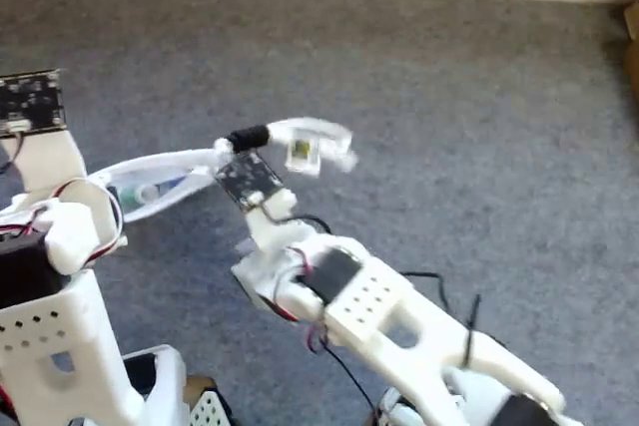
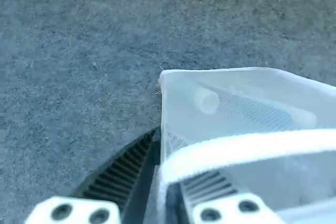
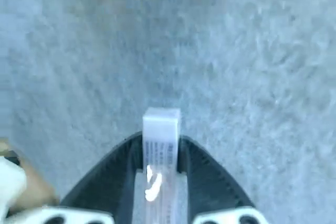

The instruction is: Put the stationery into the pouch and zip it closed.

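The pouch (image 1: 165, 179) is a translucent white mesh bag, held off the grey carpet between the two arms. My left gripper (image 2: 160, 148) is shut on its edge, and the pouch (image 2: 247, 114) spreads out beyond the fingers with a white cylindrical item (image 2: 206, 100) inside it. My right gripper (image 1: 256, 139) hovers at the pouch's other end, shut on a small white stationery piece (image 1: 310, 147) with dark barcode-like print. In the right wrist view that white printed piece (image 3: 161, 129) sticks out between the black fingers of the right gripper (image 3: 161, 142).
Grey carpet (image 1: 469, 97) covers the whole work surface, with open room to the right and at the back. The left arm's white body (image 1: 60, 336) and the right arm's body (image 1: 399, 326) fill the near side. A circuit board (image 1: 30, 99) sits at the left edge.
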{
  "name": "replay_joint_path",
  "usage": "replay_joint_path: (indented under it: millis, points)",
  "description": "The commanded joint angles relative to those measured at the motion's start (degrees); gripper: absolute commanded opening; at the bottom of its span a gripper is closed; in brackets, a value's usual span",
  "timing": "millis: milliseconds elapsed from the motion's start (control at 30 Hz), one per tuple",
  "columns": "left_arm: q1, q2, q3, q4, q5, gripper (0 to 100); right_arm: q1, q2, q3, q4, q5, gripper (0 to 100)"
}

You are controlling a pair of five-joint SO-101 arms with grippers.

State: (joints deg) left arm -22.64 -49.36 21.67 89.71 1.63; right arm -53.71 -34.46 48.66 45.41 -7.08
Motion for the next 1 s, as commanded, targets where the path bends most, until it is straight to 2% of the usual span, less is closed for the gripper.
replay_joint_path:
  millis: [0, 400, 600, 967]
  points:
    - [3.91, -1.63, -0.75, -1.93, 0.09, 1, 0.75, -11.47, 3.91, -6.37, -0.53, 0.5]
    - [5.85, -1.54, -0.57, -1.93, 0.0, 1, 0.75, -37.23, 22.81, -24.31, -0.26, 0.5]
    - [5.85, -1.54, -0.57, -1.93, 0.0, 1, 0.57, -44.35, 26.51, -28.88, -0.26, 0.5]
    - [5.85, -1.54, -0.57, -1.93, 0.0, 1, 0.57, -51.65, 30.02, -44.0, -0.18, 0.5]
